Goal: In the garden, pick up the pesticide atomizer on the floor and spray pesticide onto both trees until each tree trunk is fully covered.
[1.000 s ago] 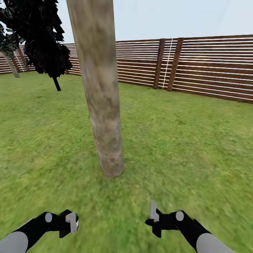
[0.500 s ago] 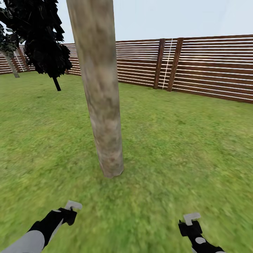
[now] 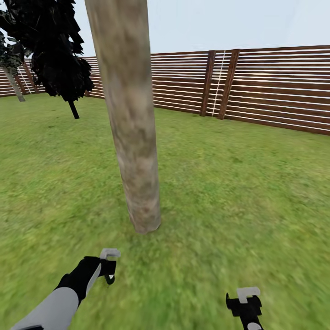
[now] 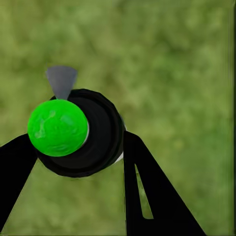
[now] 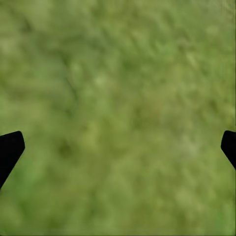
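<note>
Head view: the landmark is the tree trunk [image 3: 133,137], a thick beige-grey column rising from the lawn [image 3: 238,192] and cut off by the top edge, so its foliage cannot be seen. Nearest the camera, short of the trunk's base and to its left, the left gripper [image 3: 109,266] hangs over the grass; the left wrist view shows its two black fingers [image 4: 147,191] clamped on the pesticide atomizer [image 4: 81,132], a round black body with a bright green cap and a small grey nozzle. From the head the atomizer itself is hard to make out. Short of the trunk and to its right, the right gripper [image 3: 245,300] is partly cut off by the lower edge; in the right wrist view its fingertips [image 5: 10,150] stand wide apart with only blurred grass between them. Beyond the trunk to the left stands a black-foliaged tree [image 3: 55,50] on a thin dark stem. Farthest back, the brown slat fence [image 3: 256,87] runs behind the trunk.
</note>
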`<state>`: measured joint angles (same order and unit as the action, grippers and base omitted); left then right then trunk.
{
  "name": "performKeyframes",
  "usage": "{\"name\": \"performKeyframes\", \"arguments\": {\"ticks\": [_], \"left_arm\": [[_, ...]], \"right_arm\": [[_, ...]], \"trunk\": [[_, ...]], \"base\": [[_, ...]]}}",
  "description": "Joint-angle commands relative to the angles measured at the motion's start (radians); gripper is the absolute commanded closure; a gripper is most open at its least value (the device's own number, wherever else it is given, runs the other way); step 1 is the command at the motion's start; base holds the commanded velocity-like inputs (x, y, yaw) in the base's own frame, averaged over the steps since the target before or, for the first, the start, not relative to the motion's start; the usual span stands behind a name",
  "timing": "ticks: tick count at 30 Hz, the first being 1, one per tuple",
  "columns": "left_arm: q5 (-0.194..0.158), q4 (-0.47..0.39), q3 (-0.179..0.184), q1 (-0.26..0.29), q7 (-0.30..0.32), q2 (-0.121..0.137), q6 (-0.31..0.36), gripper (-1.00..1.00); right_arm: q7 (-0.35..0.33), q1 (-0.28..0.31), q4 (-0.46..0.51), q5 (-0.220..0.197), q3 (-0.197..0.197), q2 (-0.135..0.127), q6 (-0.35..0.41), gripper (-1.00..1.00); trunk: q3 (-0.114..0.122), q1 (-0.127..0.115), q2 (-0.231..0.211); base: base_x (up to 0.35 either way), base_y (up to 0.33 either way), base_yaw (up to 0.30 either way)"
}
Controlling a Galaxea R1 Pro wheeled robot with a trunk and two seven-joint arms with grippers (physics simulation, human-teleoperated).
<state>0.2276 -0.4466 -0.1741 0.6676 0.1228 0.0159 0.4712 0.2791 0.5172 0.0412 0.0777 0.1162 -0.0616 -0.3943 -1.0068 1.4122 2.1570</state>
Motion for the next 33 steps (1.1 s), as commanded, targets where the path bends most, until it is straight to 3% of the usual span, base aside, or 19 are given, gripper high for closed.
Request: {"name": "performKeyframes", "arguments": {"ticks": [1, 6, 10, 17, 24, 27, 29, 31, 33], "left_arm": [[0.001, -0.001, 0.0, 0.0, 0.001, -0.001, 0.0, 1.0], [0.001, -0.011, -0.001, 0.0, 0.001, -0.005, -0.004, 1.0], [0.0, -0.083, -0.005, -0.009, 0.004, -0.005, 0.001, 1.0], [-0.001, -0.095, -0.006, -0.008, 0.004, -0.005, 0.001, 1.0], [0.0, -0.097, -0.001, 0.001, 0.002, -0.016, 0.007, 1.0], [-0.001, -0.098, -0.002, 0.045, 0.002, -0.017, 0.099, 1.0], [0.001, -0.097, -0.005, 0.06, 0.005, -0.003, 0.119, 1.0], [-0.001, -0.097, -0.006, 0.062, 0.007, 0.037, 0.125, 1.0], [-0.001, -0.098, -0.003, 0.064, 0.007, 0.034, 0.126, 1.0]], "right_arm": [[0.0, -0.002, -0.006, 0.0, 0.0, 0.0, 0.0, -1.0], [0.0, -0.011, -0.012, -0.001, 0.0, 0.002, 0.0, -1.0], [0.0, -0.012, -0.012, -0.001, 0.0, 0.002, 0.0, -1.0], [0.0, -0.013, -0.012, -0.001, 0.0, 0.002, -0.001, -1.0], [0.0, -0.013, -0.012, -0.001, 0.0, 0.003, -0.001, -1.0], [0.0, -0.013, -0.012, -0.001, 0.0, 0.008, 0.0, -1.0], [0.0, -0.013, -0.012, -0.001, 0.0, 0.008, 0.0, -1.0], [0.0, -0.013, -0.012, -0.001, 0.0, 0.008, -0.001, -1.0], [0.0, -0.013, -0.012, -0.001, 0.0, 0.008, -0.001, -1.0]], "trunk": [[0.0, 0.0, 0.0], [0.0, 0.0, 0.0], [0.0, 0.0, 0.0], [0.004, 0.0, 0.0], [0.009, 0.0, 0.0], [0.009, 0.0, 0.0], [0.009, 0.0, 0.0], [0.009, 0.0, 0.0], [0.009, 0.0, 0.0]], "base": [[0.314, 0.0, 0.0], [0.276, -0.123, 0.0], [0.114, -0.249, 0.0], [-0.112, -0.24, -0.098], [-0.045, -0.028, -0.133], [0.0, 0.0, -0.005], [0.0, 0.0, 0.0], [0.0, 0.0, 0.0], [0.0, 0.0, 0.0]]}}
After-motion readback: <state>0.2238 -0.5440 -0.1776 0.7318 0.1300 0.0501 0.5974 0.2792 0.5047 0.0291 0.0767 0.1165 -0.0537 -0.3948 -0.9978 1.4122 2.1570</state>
